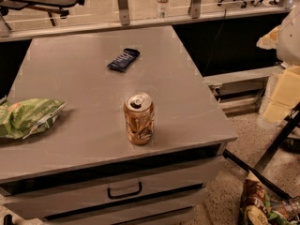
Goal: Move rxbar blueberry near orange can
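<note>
The rxbar blueberry (123, 59), a small flat dark navy bar, lies on the grey table top (84, 78) toward the back middle. The orange can (138, 118) stands upright near the table's front edge, well in front of the bar and slightly to its right. A wide stretch of table lies between them. My gripper (281, 95) shows as pale white and yellowish parts at the right edge of the view. It is off the table, far from both the bar and the can, and holds nothing that I can see.
A green chip bag (28, 117) lies at the table's left edge. A clear water bottle (162, 0) stands on the ledge behind the table. Drawers (124, 190) sit below the top. Snack bags (258, 205) and a black bar (276, 144) are on the floor at the right.
</note>
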{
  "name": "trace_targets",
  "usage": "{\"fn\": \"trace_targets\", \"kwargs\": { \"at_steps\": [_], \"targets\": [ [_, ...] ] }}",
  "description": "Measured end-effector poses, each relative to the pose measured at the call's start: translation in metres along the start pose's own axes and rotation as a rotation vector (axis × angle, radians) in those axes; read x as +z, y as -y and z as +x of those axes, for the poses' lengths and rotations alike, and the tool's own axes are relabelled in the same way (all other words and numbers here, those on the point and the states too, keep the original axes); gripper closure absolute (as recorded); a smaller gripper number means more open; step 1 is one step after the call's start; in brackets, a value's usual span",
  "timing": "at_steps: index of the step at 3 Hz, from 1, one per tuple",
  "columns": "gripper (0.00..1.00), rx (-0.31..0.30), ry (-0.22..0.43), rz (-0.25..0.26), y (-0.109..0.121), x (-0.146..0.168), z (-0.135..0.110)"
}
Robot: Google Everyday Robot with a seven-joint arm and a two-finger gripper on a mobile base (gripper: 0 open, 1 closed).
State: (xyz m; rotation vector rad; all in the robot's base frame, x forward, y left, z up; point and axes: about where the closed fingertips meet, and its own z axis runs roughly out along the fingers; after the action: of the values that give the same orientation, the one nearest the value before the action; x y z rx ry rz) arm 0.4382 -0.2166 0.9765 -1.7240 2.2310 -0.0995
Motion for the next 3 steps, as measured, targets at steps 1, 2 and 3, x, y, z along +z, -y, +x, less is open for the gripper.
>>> {"fn": "trace_targets", "kwargs": {
  "at_steps": [1,2,3],
  "targets": [
    [0.00,0.000,0.000,0.000,0.000,0.000,0.000],
    [0.00,-0.019,0.035,0.034,0.020,0.004,-0.005],
    [0.00,-0.034,0.099,0.103,0.074,0.012,-0.022]
  ]
}}
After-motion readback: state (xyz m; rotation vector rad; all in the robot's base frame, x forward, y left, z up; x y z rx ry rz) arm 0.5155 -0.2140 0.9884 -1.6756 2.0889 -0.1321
